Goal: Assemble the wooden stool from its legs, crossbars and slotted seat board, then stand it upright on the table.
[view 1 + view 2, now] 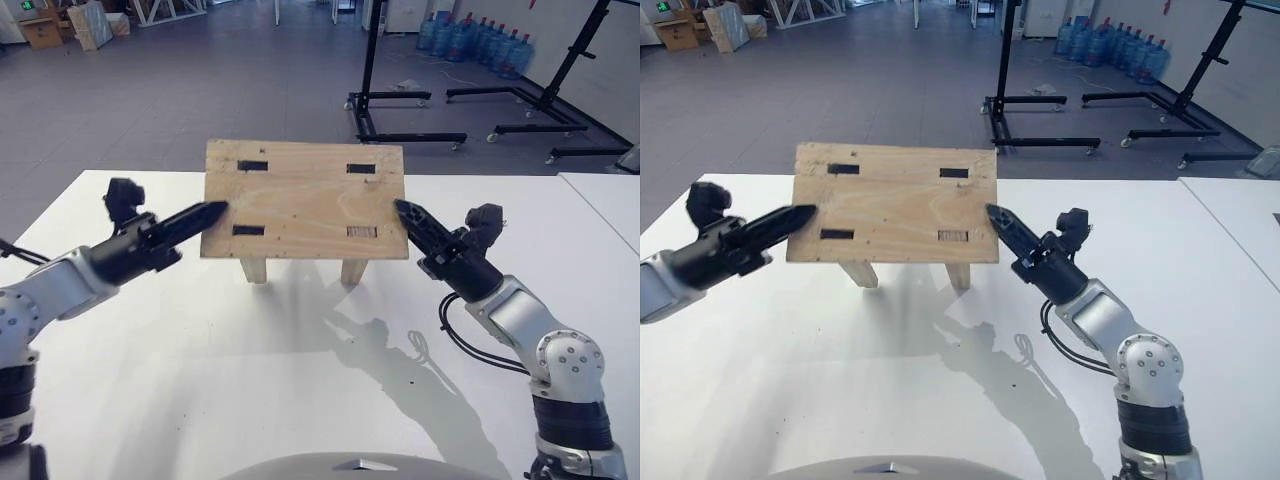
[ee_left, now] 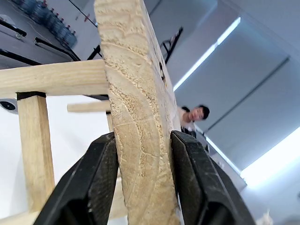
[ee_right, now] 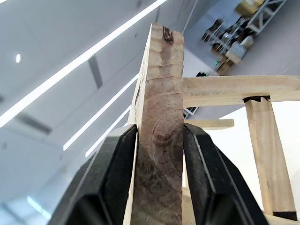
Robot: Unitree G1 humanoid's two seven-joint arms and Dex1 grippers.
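The stool looks all put together. The slotted seat board [image 1: 300,200] is on top. It has four dark slots [image 1: 252,165], and wood shows inside the near right one. Two legs [image 1: 255,270] stick out under the front edge of the board. In the left wrist view, a crossbar [image 2: 51,77] runs from one leg to another, so the bars look like they are in place too. The stool is near the back middle of the white table [image 1: 200,380]. The seat seems to lean toward the robot, because so much of its top face shows. The two front legs hang above the table, but I cannot tell if the back legs touch it, since the board hides them. The left gripper [image 1: 216,211] pinches the left edge of the board, and its black fingers [image 2: 89,183] press on both faces of the wood. The right gripper [image 1: 401,209] does the same on the right edge, with its fingers [image 3: 117,173] squeezed tight on the board. So I think the building part is done. What is left is small: set the stool flat on all its legs, check that it stands by itself, and then let go. Behind the table, on the grey floor, are black metal stands [image 1: 400,110] and some blue water bottles [image 1: 480,40].
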